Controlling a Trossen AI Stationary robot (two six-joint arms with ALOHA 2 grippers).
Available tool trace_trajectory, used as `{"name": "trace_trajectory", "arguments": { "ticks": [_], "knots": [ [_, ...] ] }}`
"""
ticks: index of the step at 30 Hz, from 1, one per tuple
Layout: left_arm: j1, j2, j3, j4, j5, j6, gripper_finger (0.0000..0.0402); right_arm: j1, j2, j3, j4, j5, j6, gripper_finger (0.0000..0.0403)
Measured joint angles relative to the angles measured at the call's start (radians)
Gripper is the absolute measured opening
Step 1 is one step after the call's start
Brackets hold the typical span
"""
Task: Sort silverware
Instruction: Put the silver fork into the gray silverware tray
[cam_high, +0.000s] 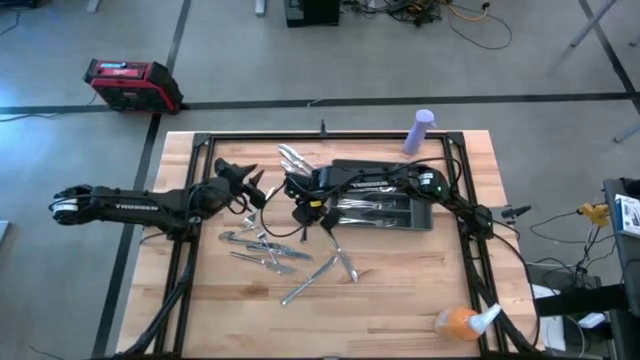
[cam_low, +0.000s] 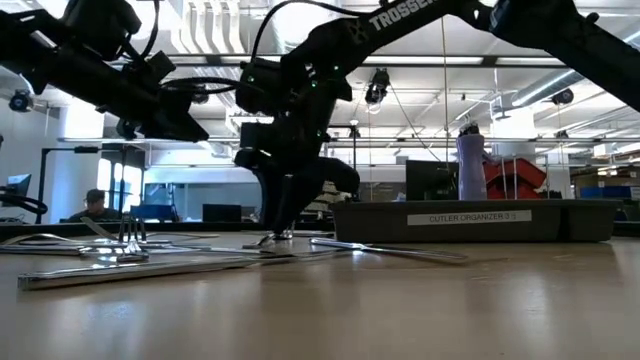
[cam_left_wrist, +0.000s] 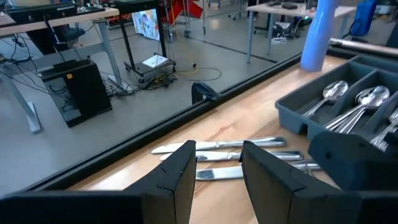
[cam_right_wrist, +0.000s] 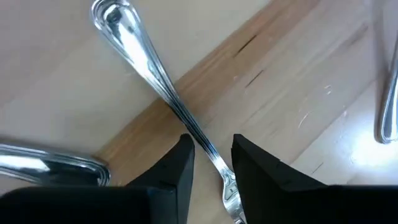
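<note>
My right hand (cam_right_wrist: 211, 163) stands narrowly open astride a fork (cam_right_wrist: 158, 84) near the desk (cam_high: 400, 290) centre, so I should lower it squarely, close on the handle, while my left hand (cam_high: 250, 185) waits open.

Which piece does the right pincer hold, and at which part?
The right pincer straddles a fork at its neck near the tines; its fingers look not yet closed. The left pincer holds nothing.

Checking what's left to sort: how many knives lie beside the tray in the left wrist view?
3, side by side beside the organizer tray: far knife, middle knife, near knife, partly hidden.
</note>
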Motion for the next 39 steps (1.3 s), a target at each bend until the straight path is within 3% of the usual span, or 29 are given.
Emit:
{"name": "trace_trajectory", "arguments": {
  "ticks": [8,16,28,39],
  "knots": [
    [0.0,0.006,-0.004,0.005,0.006,-0.008,0.0116,-0.024,0.077,0.007,0.009,-0.069,0.004,0.0055],
    [0.0,0.007,-0.007,0.016,0.008,0.0,0.0116,-0.023,0.087,0.006,-0.017,-0.068,0.088,0.0007],
    [0.001,-0.022,-0.002,0.059,0.004,0.033,0.0116,-0.024,0.089,0.085,-0.036,-0.103,0.283,0.0001],
    [0.0,-0.171,0.085,0.056,-0.003,0.218,0.0116,-0.016,0.096,0.199,-0.076,-0.099,0.411,0.0]
  ]
}}
